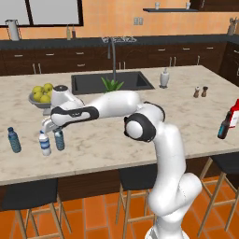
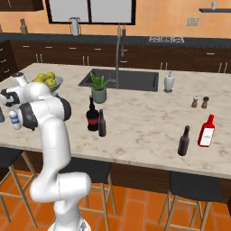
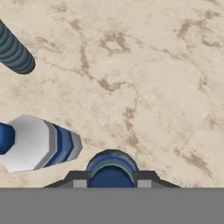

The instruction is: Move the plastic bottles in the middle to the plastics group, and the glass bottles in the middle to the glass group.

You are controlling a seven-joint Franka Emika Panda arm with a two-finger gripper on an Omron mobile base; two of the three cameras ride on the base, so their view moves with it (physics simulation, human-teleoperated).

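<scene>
Gripper (image 1: 55,129) sits at the left of the left base view, its fingers open around the small grey-blue water bottle (image 1: 59,139), which stands on the marble counter (image 1: 140,126) just beside the white-labelled clear bottle (image 1: 45,143), near the blue bottle (image 1: 14,139) further left.
</scene>
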